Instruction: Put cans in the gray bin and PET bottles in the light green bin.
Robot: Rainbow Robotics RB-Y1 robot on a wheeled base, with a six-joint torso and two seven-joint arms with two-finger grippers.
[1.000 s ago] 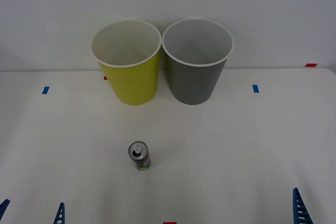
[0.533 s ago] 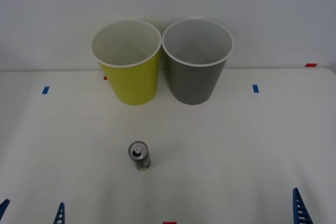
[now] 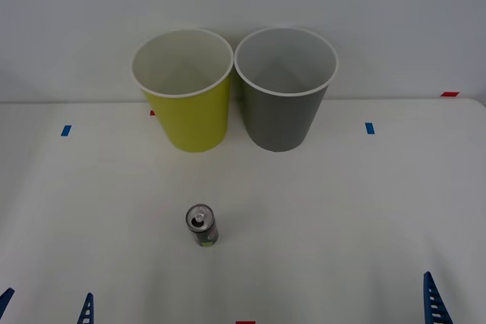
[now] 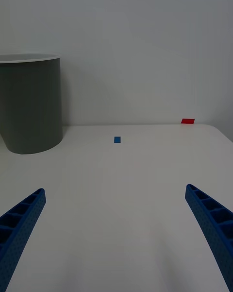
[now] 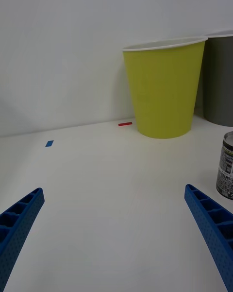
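The small dark gray drink can with silver top (image 3: pixel 201 225) stands upright on the white desk (image 3: pixel 342 210), ahead of the wide-open, empty left tool (image 5: pixel 114 233); the right tool (image 4: pixel 116 229), equally open and empty, is well apart.

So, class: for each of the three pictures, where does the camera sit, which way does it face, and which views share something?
Front: above the arms, facing down at the can, light green bin and gray bin; blue fingertips at the near edge.
Left wrist: low on the table, facing the light green bin and can; left end effector open.
Right wrist: low, facing the gray bin; right end effector open.
All three share the gray bin.
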